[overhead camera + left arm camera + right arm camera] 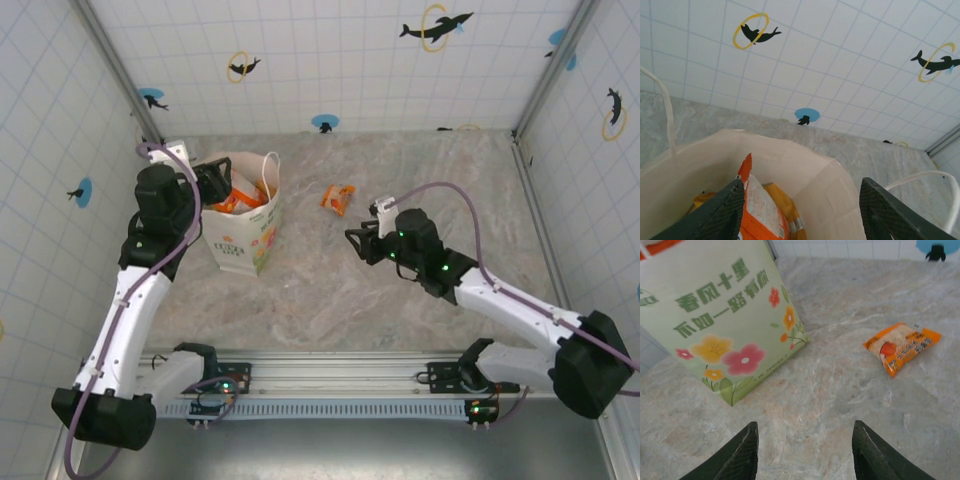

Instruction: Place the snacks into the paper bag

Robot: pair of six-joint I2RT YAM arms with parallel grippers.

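So, the left fingers point(720, 215) are being held apart right over the mouth of the paper bag point(805, 165), with nothing being pinched between them. An orange packet point(760, 205) is being seen standing on edge inside, just past the finger at 7 o'clock, with a yellowish one tucked behind it.

The right fingers point(740, 455) are being held apart too, empty, hanging above bare worktop point(840, 405). From there the bag's flowered side is being seen at 10 o'clock. The one loose snack point(901, 347) in sight, an orange packet lying flat, is at 3 o'clock, well apart from both bag and fingers. In the top view the bag point(243, 240) is standing upright at about 10 o'clock on the worktop, with the loose snack point(338, 198) near 12.

Handling-wise: light, thin, glossy foil, so it's probably being shoved around rather than lifted if it's being approached sloppily. A pinch across the short width, near a crimped edge, is being suggested, with the fingers being brought straight down and squeezed gently, since the contents are likely crumbly. The bag is light paper too, so it's probably being tipped if it's being bumped on the drop.
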